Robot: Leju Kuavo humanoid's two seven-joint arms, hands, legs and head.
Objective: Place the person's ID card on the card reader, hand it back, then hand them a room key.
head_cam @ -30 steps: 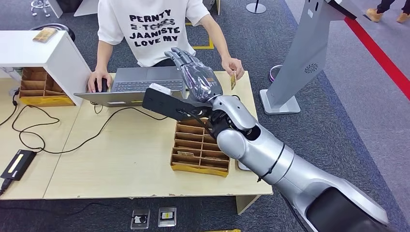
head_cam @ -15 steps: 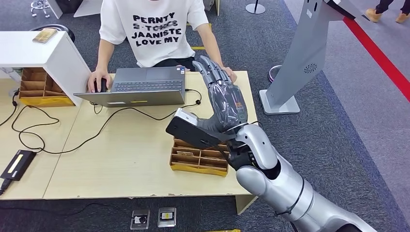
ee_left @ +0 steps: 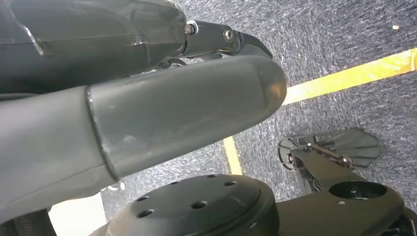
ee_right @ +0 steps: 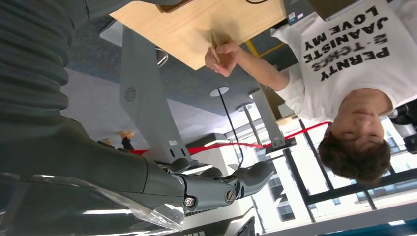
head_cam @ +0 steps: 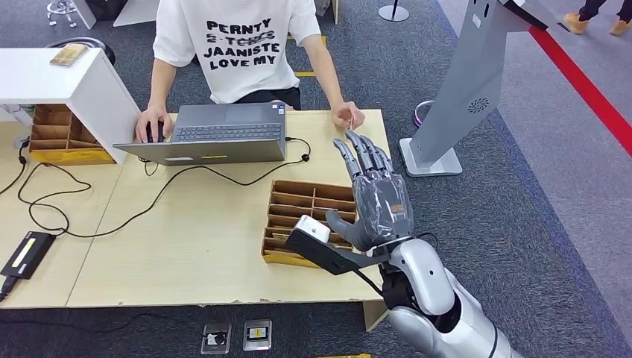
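My right hand (head_cam: 376, 198) hovers open and empty over the near right part of the table, above the wooden compartment tray (head_cam: 298, 200). Its fingers (ee_right: 219, 187) are spread and point toward the person (head_cam: 238, 45) in a white printed T-shirt across the table. The person's hand (head_cam: 348, 115) rests at the table's far right corner and pinches a tan card (ee_right: 214, 43). A black power adapter (head_cam: 27, 254) with a yellow stripe lies at the near left edge. My left hand (ee_left: 172, 98) hangs over the carpet with nothing in it.
An open laptop (head_cam: 209, 134) sits in front of the person, its cable trailing across the table. A white shelf box (head_cam: 71, 82) and a second wooden organizer (head_cam: 54, 134) stand at the far left. A grey kiosk stand (head_cam: 469, 82) rises right of the table.
My right arm has drawn back from beside the person's hand toward my body, and the hand now hangs over the tray. The person's hand with the card is still at the table corner.
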